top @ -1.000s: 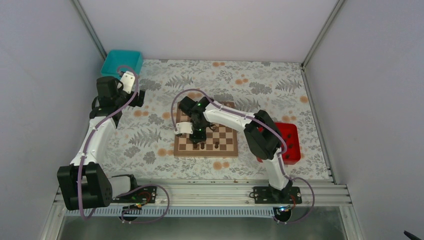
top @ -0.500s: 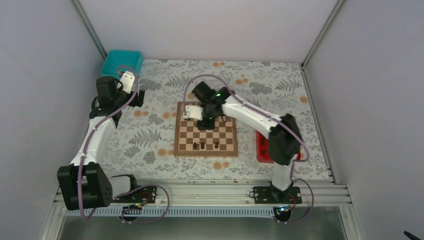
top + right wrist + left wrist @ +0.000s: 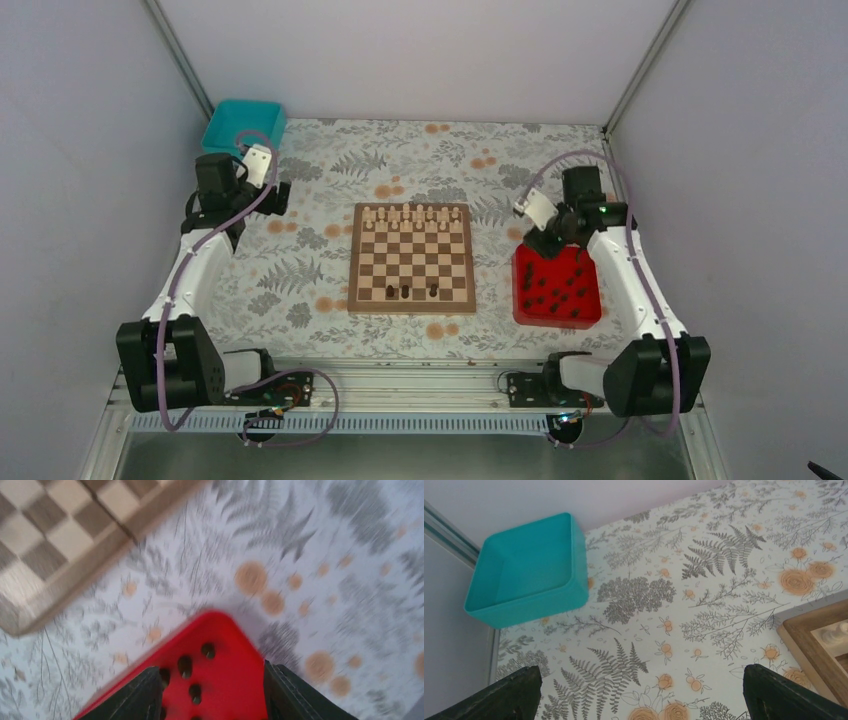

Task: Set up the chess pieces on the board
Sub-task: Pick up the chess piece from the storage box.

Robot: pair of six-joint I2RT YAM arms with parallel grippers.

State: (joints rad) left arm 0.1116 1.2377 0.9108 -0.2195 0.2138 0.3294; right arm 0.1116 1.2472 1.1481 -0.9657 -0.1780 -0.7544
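While your right hand (image 3: 545,239) is hanging open over the red tray's (image 3: 557,322) far edge, most dark chess pieces (image 3: 556,288) are lying inside; three are standing near the board's (image 3: 411,308) front edge. Your left hand (image 3: 277,196) is hanging open too.

Soft, even light is filling the enclosure and casting only faint shadows, while motion blur is smearing the board (image 3: 50,535) and tray (image 3: 230,670) in the right-wrist view.

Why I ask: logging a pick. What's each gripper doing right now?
Left gripper: open, empty.
Right gripper: open, empty, above a corner of the red tray.
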